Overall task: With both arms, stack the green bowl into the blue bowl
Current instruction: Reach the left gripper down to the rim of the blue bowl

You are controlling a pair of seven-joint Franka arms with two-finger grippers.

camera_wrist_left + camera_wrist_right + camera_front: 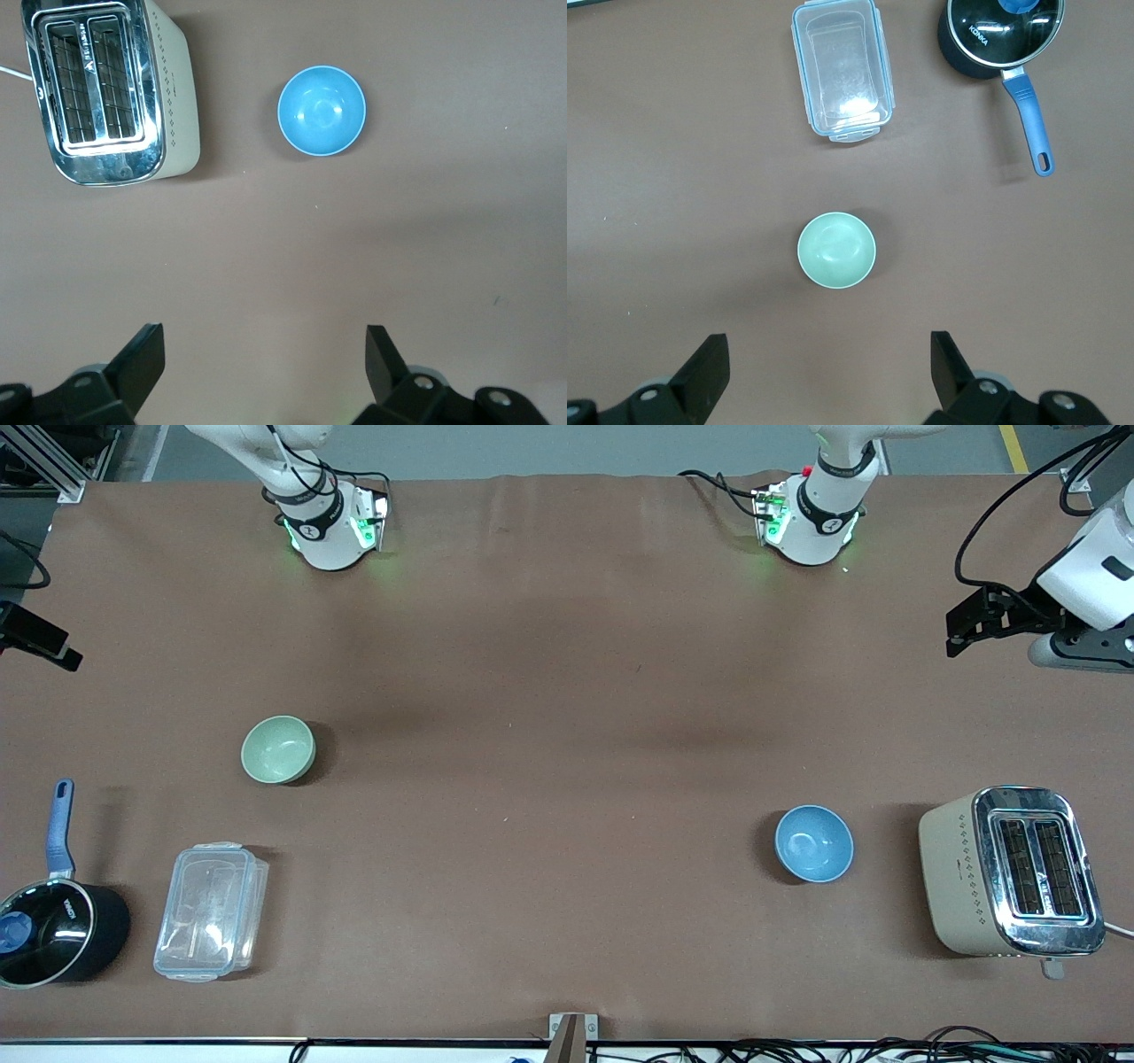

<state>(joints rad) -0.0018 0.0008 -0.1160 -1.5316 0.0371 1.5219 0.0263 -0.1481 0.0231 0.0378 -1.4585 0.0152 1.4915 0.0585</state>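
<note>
front view: green bowl (278, 749) and blue bowl (814, 843) sit well apart, untouched. left gripper (266, 367) and right gripper (830, 372) hover, fingers apart; grasping the blue bowl likely comes first.

Open table btwn green bowl (278, 749) & blue bowl (814, 842), toaster (1010, 871) beside latter

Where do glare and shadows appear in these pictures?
Front view: glare on the toaster top; a soft shadow beside the green bowl. Left wrist view: bright glare on the toaster's chrome, a faint highlight inside the blue bowl. Right wrist view: a white reflection on the clear box.
</note>
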